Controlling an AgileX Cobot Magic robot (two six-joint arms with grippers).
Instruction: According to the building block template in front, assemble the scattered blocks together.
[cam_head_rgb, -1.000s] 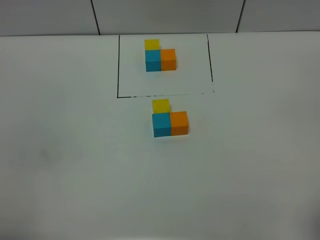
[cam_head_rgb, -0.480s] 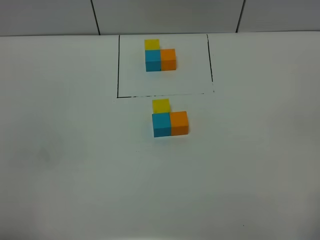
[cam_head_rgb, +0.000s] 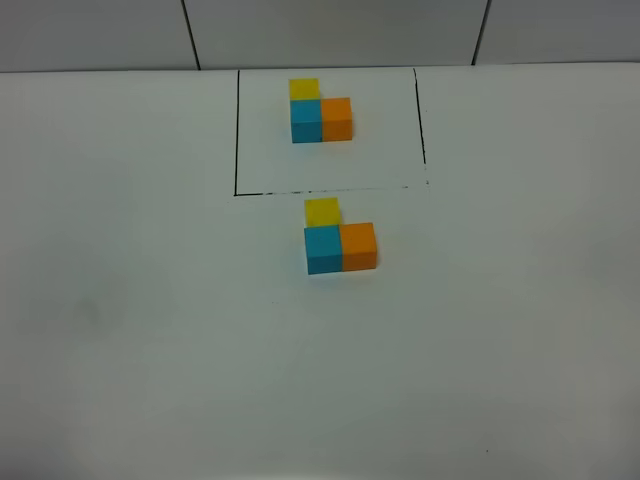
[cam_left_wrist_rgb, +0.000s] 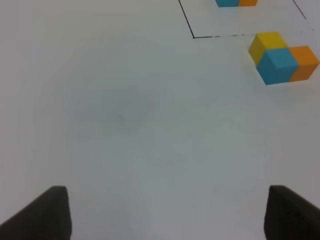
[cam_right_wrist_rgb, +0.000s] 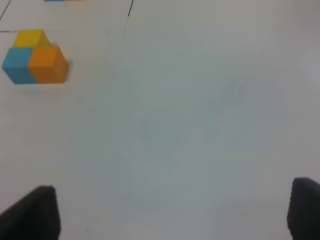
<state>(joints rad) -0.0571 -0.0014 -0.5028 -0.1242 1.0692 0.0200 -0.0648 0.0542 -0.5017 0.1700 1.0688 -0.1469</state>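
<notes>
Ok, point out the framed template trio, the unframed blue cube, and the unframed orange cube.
building block template (cam_head_rgb: 320, 112): exterior high view, on its blue cube's top face.
blue cube (cam_head_rgb: 323, 247): exterior high view, middle of its top and front.
orange cube (cam_head_rgb: 358, 245): exterior high view, middle of the cube.

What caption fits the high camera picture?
Three loose cubes joined in an L, matching the framed template behind them.

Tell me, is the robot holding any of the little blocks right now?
No. Both grippers, left and right, are open and empty. The yellow, blue and orange blocks sit joined on the table, untouched.
</notes>
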